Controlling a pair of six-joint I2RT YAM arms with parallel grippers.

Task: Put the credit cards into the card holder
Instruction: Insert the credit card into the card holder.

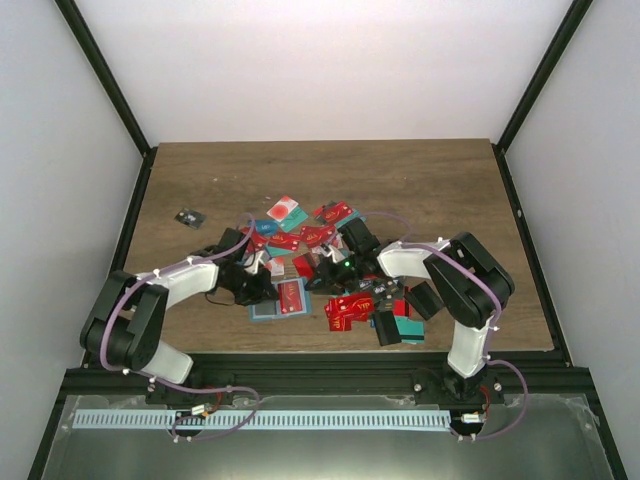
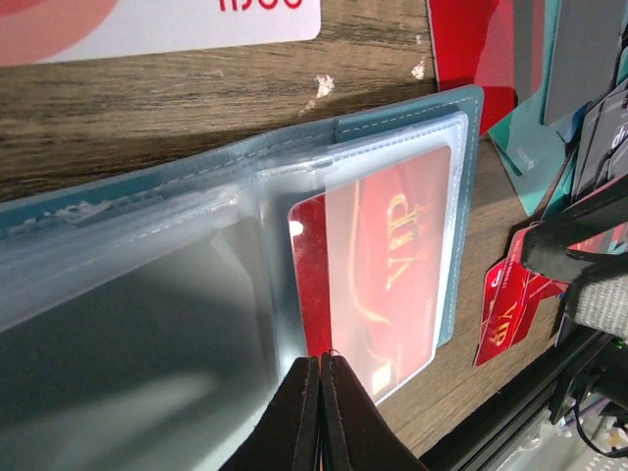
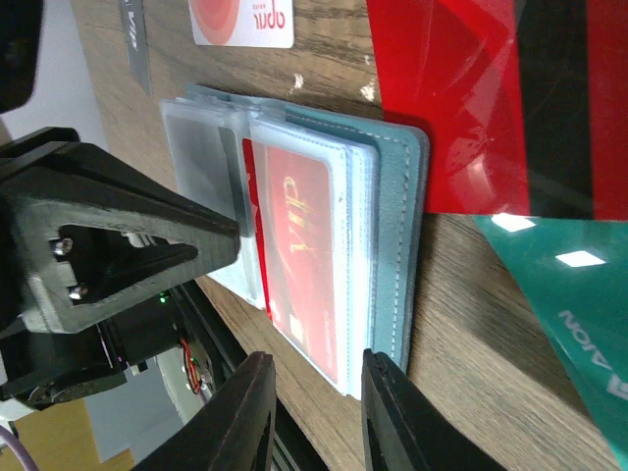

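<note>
The card holder (image 1: 262, 313) lies open by the table's near edge, a bit left of the middle. My left claw (image 2: 320, 412) is clenched tight at the long side of the red card (image 2: 392, 265) in its clear pocket. That card's long side runs straight away from my tips. My right claw (image 3: 316, 368) is slack and empty just beside the holder, so I reckon it's the one to reach over the holder to the card in its pocket.

Overhead; wrist close-ups of card holder (image 3: 397, 245)
</note>
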